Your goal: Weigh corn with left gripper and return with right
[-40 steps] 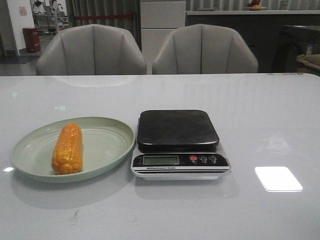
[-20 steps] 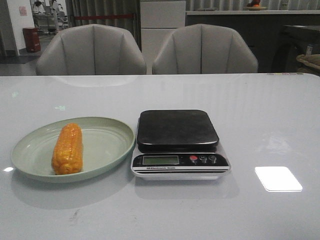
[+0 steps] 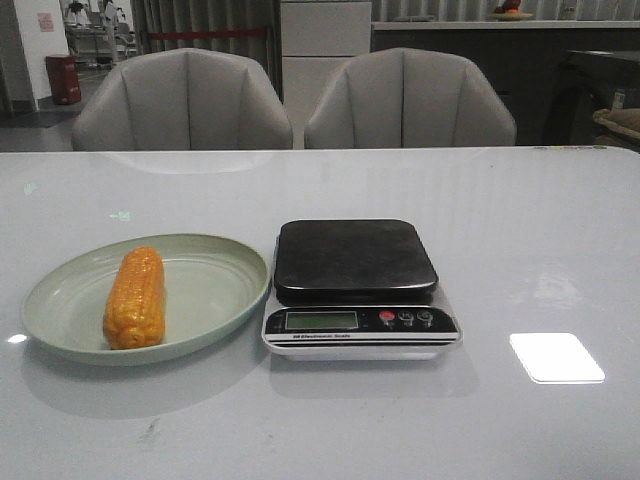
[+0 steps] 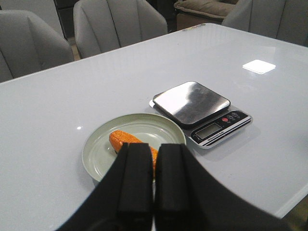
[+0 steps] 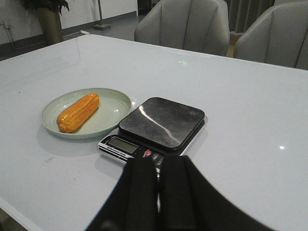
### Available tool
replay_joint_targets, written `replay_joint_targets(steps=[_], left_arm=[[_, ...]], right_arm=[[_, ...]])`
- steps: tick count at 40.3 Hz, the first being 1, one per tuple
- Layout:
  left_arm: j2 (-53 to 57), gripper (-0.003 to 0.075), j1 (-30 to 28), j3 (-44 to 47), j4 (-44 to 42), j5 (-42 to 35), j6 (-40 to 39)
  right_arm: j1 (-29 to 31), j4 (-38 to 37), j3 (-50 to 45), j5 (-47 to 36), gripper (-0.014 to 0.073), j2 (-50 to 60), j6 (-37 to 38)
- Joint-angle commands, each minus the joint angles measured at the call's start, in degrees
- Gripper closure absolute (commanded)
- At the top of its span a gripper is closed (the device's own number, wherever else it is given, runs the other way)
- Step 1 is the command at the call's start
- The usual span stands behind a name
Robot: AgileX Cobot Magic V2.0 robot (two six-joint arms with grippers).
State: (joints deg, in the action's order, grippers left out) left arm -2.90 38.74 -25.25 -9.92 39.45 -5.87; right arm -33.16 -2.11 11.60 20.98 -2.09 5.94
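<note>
1. Bench: white, glossy surface; it carries a green plate and a kitchen scale, set side by side.
2. Corn: one orange-yellow cob lying flat inside the green plate, on the plate's left half, its length running near to far. Nothing touches it except the plate.
3. Scale: stands just right of the plate, the two rims almost touching. Its dark weighing platform carries nothing. The display and three buttons face the near edge; the reading cannot be made out.
4. Left claw: neither claw shows in the front view. In the left wrist view its two black fingers are pressed together with nothing between them, and it hangs above the bench on the near side of the plate, clear of the corn.
5. Right claw: fingers likewise together and holding nothing, poised above the bench near the scale's display end, not in contact with it.
6. Two grey chairs stand along the bench's far edge.
</note>
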Motion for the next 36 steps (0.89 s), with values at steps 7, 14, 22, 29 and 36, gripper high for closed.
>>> replay_joint_targets(steps=[7, 14, 22, 29, 36], left_arm=[[-0.82, 0.059, -0.07, -1.34, -0.76, -4.53, 0.02], [-0.92, 0.059, -4.06, 0.89, -0.05, -11.86, 0.02], [-0.92, 0.059, -15.11, 9.51, 3.6, -23.14, 0.91], [-0.71, 0.059, -25.66, 15.92, 11.71, -30.45, 4.49], [1.95, 0.059, -29.3, 20.83, 11.04, -36.2, 4.49]], right_arm=[[0.34, -0.95, 1.4, -4.17, 0.0416, -0.64, -0.49], [0.34, -0.95, 1.4, -4.17, 0.0416, -0.64, -0.49], [0.34, -0.95, 1.4, -4.17, 0.0416, -0.64, -0.49], [0.34, -0.95, 1.4, -4.17, 0.0416, -0.64, -0.49], [0.34, -0.95, 1.4, -4.17, 0.0416, -0.64, -0.49]])
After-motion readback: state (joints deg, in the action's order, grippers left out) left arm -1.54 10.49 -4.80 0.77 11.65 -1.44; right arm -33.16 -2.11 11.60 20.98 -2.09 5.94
